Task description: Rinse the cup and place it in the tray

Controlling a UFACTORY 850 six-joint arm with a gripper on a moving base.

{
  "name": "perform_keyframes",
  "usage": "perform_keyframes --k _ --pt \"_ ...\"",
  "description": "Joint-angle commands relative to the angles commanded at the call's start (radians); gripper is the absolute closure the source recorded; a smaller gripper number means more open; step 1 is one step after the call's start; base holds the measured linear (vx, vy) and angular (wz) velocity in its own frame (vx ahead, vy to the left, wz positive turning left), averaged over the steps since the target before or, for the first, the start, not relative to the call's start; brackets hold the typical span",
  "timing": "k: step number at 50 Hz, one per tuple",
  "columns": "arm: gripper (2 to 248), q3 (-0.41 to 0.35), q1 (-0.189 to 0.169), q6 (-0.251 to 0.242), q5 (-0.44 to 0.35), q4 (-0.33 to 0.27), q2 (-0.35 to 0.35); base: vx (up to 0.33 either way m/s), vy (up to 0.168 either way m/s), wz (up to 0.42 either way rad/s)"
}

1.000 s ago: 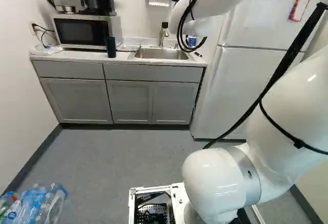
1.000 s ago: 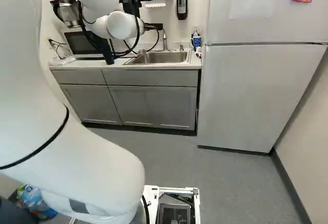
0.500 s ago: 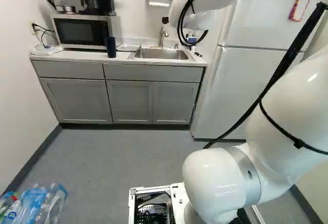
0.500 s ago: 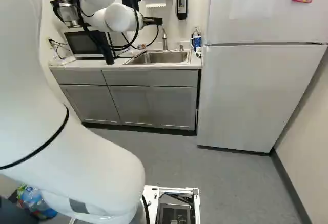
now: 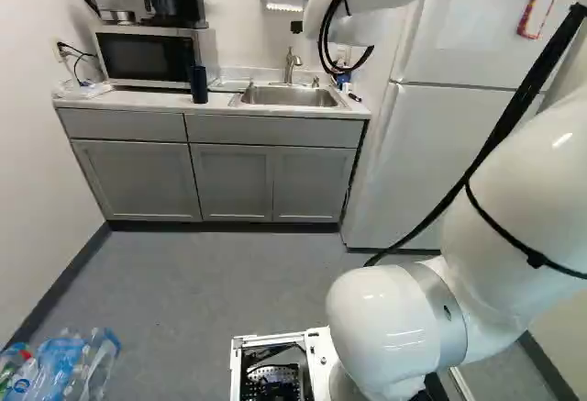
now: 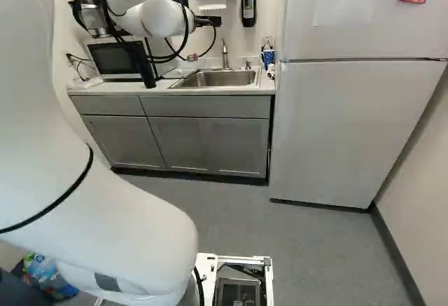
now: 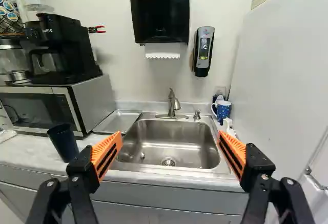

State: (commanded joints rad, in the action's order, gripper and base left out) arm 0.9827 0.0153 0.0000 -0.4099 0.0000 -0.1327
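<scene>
My gripper [image 6: 210, 21] is raised in front of the wall above the sink in the right base view. In the wrist view the gripper [image 7: 169, 149] stands wide open, nothing between its orange pads. A dark cup [image 7: 63, 142] is on the counter beyond the outer side of one finger, in front of the microwave; the left base view also shows this dark cup [image 5: 198, 84]. A blue patterned mug [image 7: 222, 110] sits beside the sink, near the fridge. The metal tray [image 7: 117, 121] lies between microwave and sink. The sink [image 7: 171, 139] with its faucet [image 7: 173, 103] is ahead of the fingers.
A microwave [image 7: 41, 108] carries a coffee maker [image 7: 61, 47]. Towel dispenser [image 7: 160, 11] and soap dispenser [image 7: 203, 51] hang on the wall over the sink. The fridge [image 6: 336, 124] borders the counter. Plastic bottles [image 5: 64, 364] lie on the floor at the left.
The arm's far end and the gripper have risen somewhat against the wall behind. The base, the dark cup and the counter stand as before.
</scene>
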Motion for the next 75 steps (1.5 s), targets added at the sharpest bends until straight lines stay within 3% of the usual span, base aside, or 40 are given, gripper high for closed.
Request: perform_keyframes --k 42,75 --pt "3 0.000 0.000 0.000 0.000 0.000 0.000 0.026 0.001 0.015" --pt "3 0.000 0.000 0.000 0.000 0.000 0.000 0.148 -0.081 0.004"
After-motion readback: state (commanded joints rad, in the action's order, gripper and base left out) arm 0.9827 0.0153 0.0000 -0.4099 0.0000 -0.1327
